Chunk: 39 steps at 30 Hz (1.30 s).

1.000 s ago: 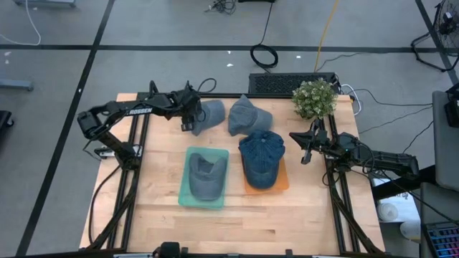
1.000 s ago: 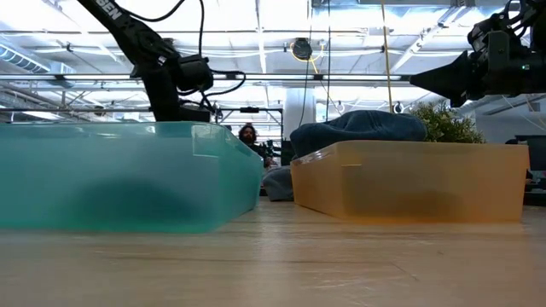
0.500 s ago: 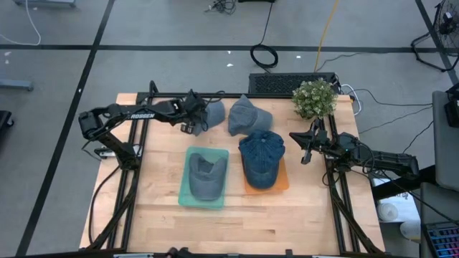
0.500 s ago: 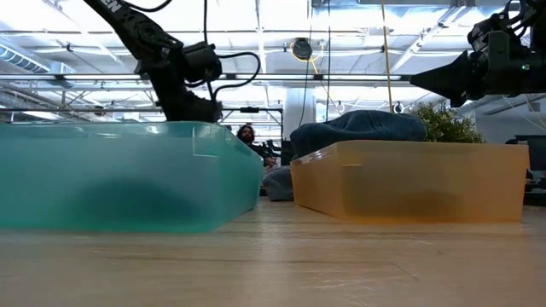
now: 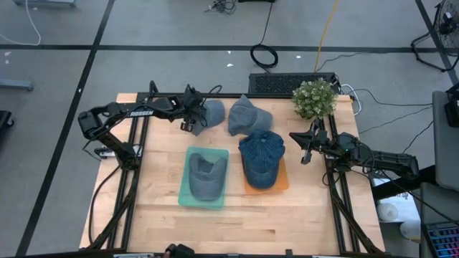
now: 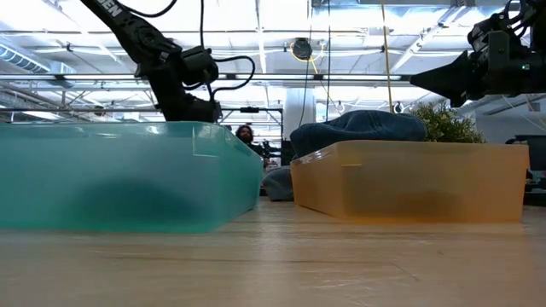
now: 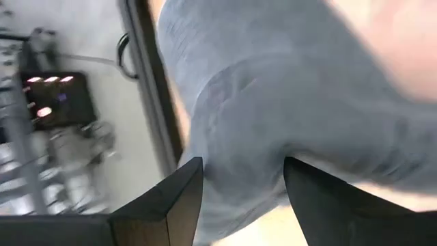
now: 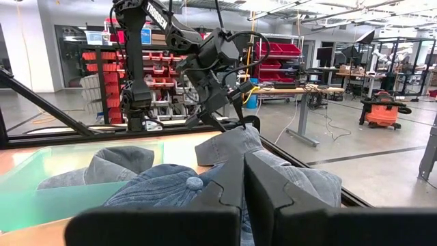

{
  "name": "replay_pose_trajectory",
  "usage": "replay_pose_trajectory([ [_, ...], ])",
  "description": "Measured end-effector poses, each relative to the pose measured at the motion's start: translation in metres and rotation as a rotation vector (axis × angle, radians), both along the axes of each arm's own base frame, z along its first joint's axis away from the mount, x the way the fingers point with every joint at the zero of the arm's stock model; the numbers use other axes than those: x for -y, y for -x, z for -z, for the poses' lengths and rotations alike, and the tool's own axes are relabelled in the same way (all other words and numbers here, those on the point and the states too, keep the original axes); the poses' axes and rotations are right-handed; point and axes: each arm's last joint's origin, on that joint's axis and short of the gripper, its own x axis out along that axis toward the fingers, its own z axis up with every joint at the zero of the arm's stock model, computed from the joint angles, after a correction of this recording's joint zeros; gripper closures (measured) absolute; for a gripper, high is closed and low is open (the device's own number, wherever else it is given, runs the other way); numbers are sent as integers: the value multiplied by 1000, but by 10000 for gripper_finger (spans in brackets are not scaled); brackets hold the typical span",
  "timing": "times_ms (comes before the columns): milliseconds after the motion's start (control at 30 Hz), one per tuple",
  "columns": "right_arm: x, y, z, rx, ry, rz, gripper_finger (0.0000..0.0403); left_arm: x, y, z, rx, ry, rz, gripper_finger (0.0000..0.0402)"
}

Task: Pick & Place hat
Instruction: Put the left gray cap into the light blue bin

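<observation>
1. The wooden surface [image 5: 158, 215] is seen carrying two bins, four loose or binned caps and a potted plant [image 5: 314, 98]; nothing on it is shifted from the earlier frames except at the left arm.
2. The teal bin [image 5: 183, 197] is found holding a grey hat [image 5: 205, 176], and the orange bin [image 5: 284, 183] just beside it is topped by a dark blue hat [image 5: 261, 158], both unchanged.
3. Two more grey hats are laid at the far edge: the left grey hat [image 5: 209, 115] and the middle grey hat [image 5: 247, 116], near each other.
4. The left claw [image 5: 195, 122] is placed at the left grey hat, its fingers [image 7: 164, 205] parted with the hat's cloth between them; compared with half a second ago it is drawn slightly back toward its own side, close to where it was a second ago.
5. The right claw [image 5: 304, 153] is held over the surface's right side, pressed together, empty, and unmoved since the earlier frames.
</observation>
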Motion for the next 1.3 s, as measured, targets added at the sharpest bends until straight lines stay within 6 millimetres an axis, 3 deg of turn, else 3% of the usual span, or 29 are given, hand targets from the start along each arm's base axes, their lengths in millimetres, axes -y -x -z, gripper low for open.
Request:
replay_pose_trajectory([
  [300, 0, 0, 0, 0, 0, 0, 403, -1, 1, 4, 80, 83, -52, 188],
  [567, 0, 0, 0, 0, 0, 0, 403, -5, -4, 20, 101, 142, -148, 188],
  [1067, 0, 0, 0, 0, 0, 0, 403, -8, -5, 22, 84, 94, -160, 190],
  [1167, 0, 0, 0, 0, 0, 0, 403, -8, -6, 22, 105, 103, -184, 220],
  [1300, 0, 0, 0, 0, 0, 0, 403, -7, -5, 22, 124, 120, -223, 322],
])
